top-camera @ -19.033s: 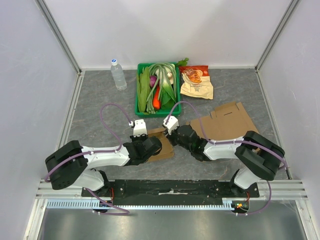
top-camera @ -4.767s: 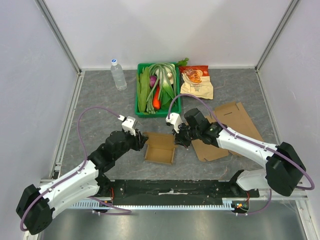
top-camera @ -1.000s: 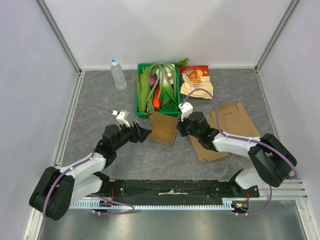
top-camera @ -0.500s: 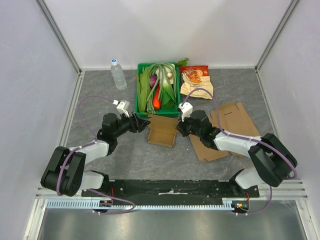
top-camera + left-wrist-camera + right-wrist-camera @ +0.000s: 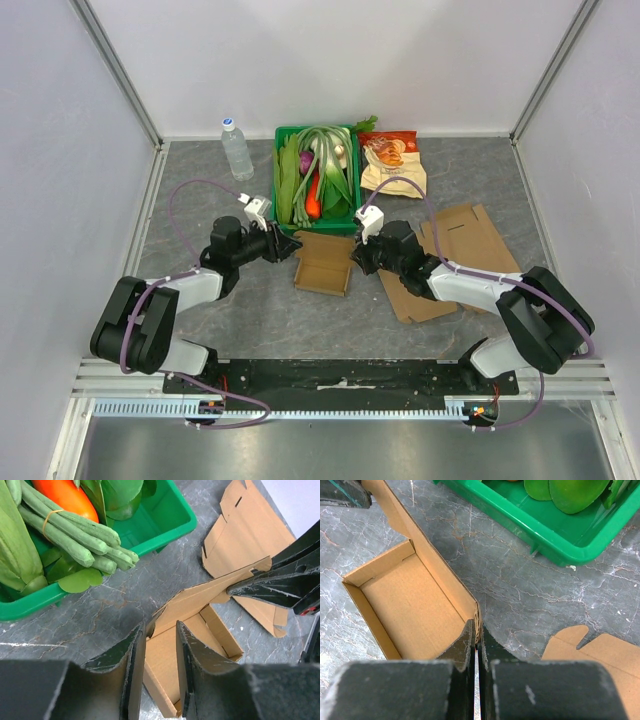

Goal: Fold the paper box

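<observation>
- The paper box [image 5: 323, 268] sits open side up on the grey counter [image 5: 190, 190], near the middle, between the two arms and well in from their bases at the near edge.
- It is a shallow brown tray, a little longer from left to right than from near to far.
- Right pincer [image 5: 355, 262]: closed on the box, its jaws almost together with only a thin cardboard wall between them, at the box's far right corner.
- That wall continues as a raised flap [image 5: 210, 587] running left to right along the box's far side, from the right pincer to the left one.
- Left pincer [image 5: 288, 247]: narrowly parted, holding nothing, with the flap's far left corner just beyond its fingertips [image 5: 132, 665]. Whether they touch the card cannot be told.
- The right pincer is on the flap and the left one close to it, one at each end, so pressing it down looks like a job for both arms.
- A flat cardboard blank [image 5: 460, 245] lies to the right.
- Just beyond the box is a green tray [image 5: 555, 542] of vegetables.
- A water bottle [image 5: 236, 149] stands far left and a snack bag [image 5: 393, 168] lies far right.
</observation>
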`<state>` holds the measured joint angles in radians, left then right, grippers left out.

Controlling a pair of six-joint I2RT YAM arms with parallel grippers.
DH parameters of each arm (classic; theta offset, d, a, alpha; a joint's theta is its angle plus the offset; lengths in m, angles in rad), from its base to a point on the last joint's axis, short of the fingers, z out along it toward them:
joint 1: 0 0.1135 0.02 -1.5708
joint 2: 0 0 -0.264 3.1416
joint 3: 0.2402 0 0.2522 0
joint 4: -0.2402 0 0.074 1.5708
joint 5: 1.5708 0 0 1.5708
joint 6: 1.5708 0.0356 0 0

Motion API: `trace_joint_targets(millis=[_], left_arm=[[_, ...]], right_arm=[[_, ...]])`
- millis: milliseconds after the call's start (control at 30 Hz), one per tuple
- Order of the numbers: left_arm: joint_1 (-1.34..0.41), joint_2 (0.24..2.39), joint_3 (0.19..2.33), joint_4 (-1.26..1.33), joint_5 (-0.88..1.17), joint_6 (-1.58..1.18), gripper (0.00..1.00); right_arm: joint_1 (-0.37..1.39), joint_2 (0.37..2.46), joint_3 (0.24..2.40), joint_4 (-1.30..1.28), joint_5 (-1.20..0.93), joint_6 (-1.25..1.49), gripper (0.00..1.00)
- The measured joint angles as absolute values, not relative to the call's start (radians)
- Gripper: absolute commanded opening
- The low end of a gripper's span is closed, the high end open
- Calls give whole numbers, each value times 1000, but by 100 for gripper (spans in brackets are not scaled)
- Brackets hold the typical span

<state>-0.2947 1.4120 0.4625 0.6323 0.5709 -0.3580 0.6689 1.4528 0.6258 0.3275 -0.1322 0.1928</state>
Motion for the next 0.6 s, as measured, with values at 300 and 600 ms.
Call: trace_joint_targets(millis=[300,600], left_arm=[[-339,1412,482,539,517,-294,27],[-419,1411,508,479,352,-268,2]], right_arm=[[667,1453,626,327,-134,186,0],[676,1455,626,329,-105,203,0]])
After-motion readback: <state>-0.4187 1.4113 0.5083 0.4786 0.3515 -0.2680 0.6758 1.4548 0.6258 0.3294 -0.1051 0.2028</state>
